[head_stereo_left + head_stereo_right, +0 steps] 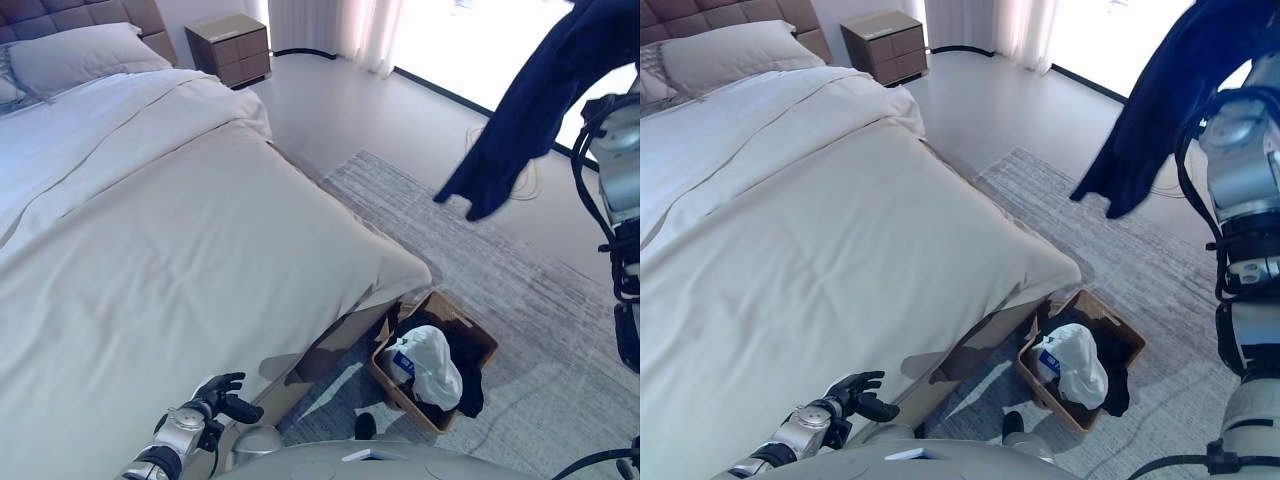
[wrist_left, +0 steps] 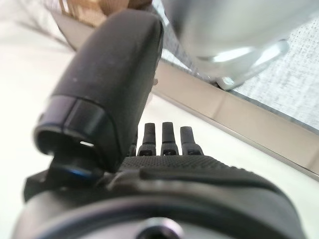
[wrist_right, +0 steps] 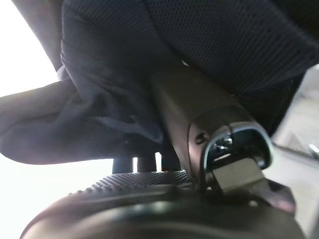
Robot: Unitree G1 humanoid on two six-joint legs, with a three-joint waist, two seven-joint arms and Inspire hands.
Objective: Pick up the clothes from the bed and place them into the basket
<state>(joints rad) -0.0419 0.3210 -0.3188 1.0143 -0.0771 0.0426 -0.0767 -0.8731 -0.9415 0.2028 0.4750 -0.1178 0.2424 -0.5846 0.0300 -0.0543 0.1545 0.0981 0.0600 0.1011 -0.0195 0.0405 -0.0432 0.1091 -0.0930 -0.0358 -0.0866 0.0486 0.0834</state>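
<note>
Low at the near foot of the bed (image 1: 200, 260), the robot's left hand (image 1: 222, 394) hangs just above the mattress near its edge, its dark fingers (image 2: 168, 137) straight and loosely spread with nothing in them; the thumb stands apart from the row of fingers. High on the opposite side, the right hand (image 3: 199, 124) is raised well above the floor, thumb and fingers closed around a dark navy garment (image 1: 530, 110); the cloth drapes down from the grip in a long hanging fold and fills most of the right wrist view. On the floor, a brown basket (image 1: 478, 335) sits on a grey rug (image 1: 520, 270), just beside the near corner of the bed; inside it lie a white garment (image 1: 430, 365) and a black garment (image 1: 468, 375) that spills over the basket's rim. Pale bedding covers the mattress; a pillow (image 1: 80, 55) rests at the head end against a padded headboard (image 1: 60, 15). Beyond the far corner of the bed stands a wooden nightstand (image 1: 230, 47), near pale curtains (image 1: 340, 25).
</note>
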